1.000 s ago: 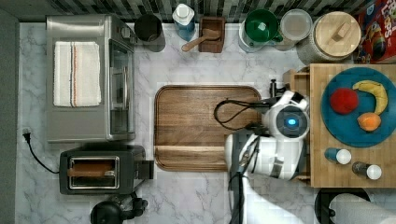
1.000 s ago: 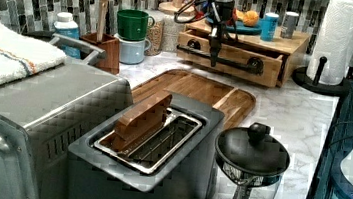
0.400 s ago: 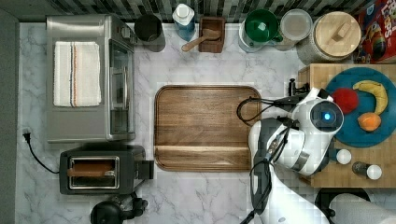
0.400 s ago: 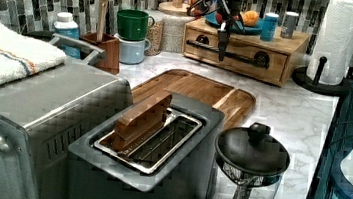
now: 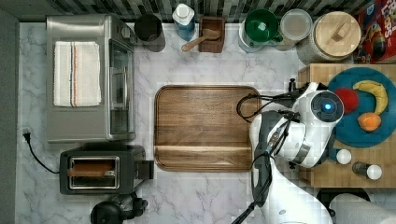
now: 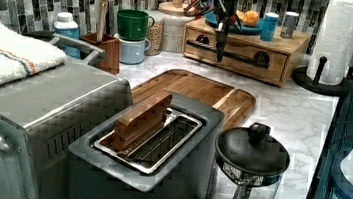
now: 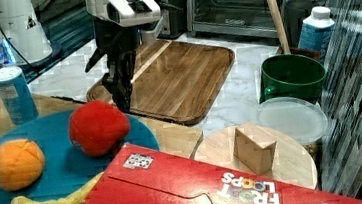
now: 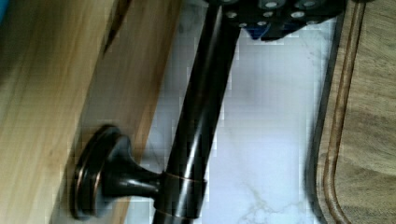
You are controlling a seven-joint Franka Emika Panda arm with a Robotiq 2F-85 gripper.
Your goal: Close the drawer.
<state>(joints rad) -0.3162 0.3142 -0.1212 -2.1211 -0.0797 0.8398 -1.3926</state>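
One job here, and it looks all but finished. On the wrist view my gripper (image 8: 275, 18) has its fingers pressed together with nothing between them. They rest against the black handle (image 8: 196, 130) on the side facing away from the drawer (image 8: 116, 93). Just past the handle from the fingers is the drawer's light-wood front, with one round handle mount seated on it. Behind the fingers there is a strip of marble worktop (image 8: 266, 140), then the rim of the board (image 8: 369, 116).

On the left view the gripper (image 6: 220, 54) hangs straight down in front of the handle (image 6: 242, 57), about a third of the way along it. The drawer (image 6: 233, 68) beyond it sits level with the frame of its box, and I see no rim sticking out toward the fingers. On the right view the gripper (image 7: 120, 90) points down just beside the box's edge.

I judge the drawer home, or within a hair of it. What may be left is a last firm push and backing the fingers away. A thin dark line near the front on the wrist view could be a small gap, but I can't say for sure.
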